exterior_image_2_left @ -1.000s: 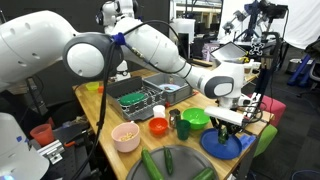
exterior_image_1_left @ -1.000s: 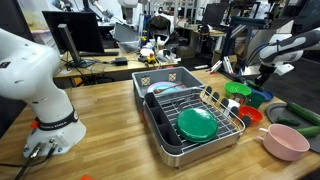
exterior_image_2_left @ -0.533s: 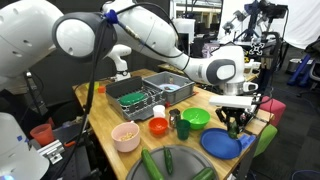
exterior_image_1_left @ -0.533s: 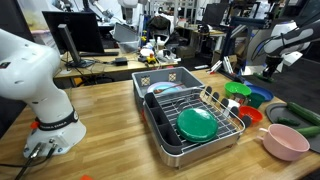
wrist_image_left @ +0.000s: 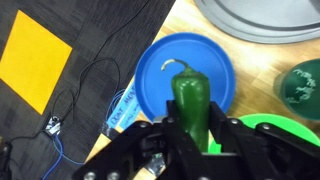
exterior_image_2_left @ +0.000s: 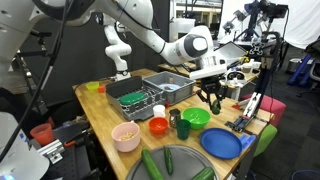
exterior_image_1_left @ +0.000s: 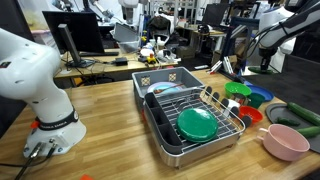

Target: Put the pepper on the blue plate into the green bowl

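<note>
Jaws of the gripper (wrist_image_left: 188,128) pinch the green pepper (wrist_image_left: 190,95) mid-body, aloft over the blue plate (wrist_image_left: 150,80) beside the green bowl (exterior_image_2_left: 195,118) — probably light, firm and waxy-slick, so that hold suits it.

tool (wrist_image_left: 190,128) clamps pepper (wrist_image_left: 190,98) (green, stem up); blue plate (wrist_image_left: 153,75) behind it

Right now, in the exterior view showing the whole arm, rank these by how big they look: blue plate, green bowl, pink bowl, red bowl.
1. Blue plate, though it sits nearest the camera.
2. Pink bowl and green bowl: they look alike, so not ranked.
3. Red bowl.
</note>
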`<state>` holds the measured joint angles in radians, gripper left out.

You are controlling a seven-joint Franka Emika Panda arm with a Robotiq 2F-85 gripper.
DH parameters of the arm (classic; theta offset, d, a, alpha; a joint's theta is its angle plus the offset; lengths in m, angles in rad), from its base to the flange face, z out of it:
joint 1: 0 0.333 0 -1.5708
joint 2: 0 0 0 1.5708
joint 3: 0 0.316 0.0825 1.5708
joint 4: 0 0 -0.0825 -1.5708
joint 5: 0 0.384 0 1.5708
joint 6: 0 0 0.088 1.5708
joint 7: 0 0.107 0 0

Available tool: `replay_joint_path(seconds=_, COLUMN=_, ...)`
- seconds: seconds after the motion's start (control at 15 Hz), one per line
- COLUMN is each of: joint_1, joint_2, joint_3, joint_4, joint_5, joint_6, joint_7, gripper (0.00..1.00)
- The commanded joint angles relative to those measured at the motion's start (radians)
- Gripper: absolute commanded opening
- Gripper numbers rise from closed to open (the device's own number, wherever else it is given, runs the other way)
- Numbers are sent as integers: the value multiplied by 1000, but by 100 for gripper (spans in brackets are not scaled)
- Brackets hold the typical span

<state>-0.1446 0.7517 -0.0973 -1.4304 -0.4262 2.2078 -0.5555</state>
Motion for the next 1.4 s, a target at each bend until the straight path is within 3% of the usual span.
replay_joint_path(seconds=0.0, joint_1=44, joint_2=-152, joint_3=11, joint_4=-241, joint_5=-73, joint_6=31, joint_7=-41, gripper=9)
replay_joint_path(seconds=0.2, joint_1=91, joint_2=-196, joint_3=18, joint_4=-331, joint_5=-133, joint_6=7, joint_7=-35, gripper=9)
replay_joint_path(seconds=0.4, joint_1=120, joint_2=-179, joint_3=29, joint_4=-350, joint_5=-170, joint_6=29, joint_7=-3, gripper=9)
replay_joint_path(seconds=0.87, joint_1=146, joint_2=-36, joint_3=4, joint_4=-265, joint_5=-339, joint_6=211, joint_7=101, gripper=9)
replay_joint_path(seconds=1.13, joint_1=152, joint_2=68, joint_3=-27, joint_4=-168, joint_5=-429, joint_6=233, joint_7=144, gripper=9)
replay_joint_path(seconds=1.33, joint_1=150, joint_2=107, joint_3=-14, joint_4=-113, joint_5=-446, joint_6=214, joint_7=130, gripper=11)
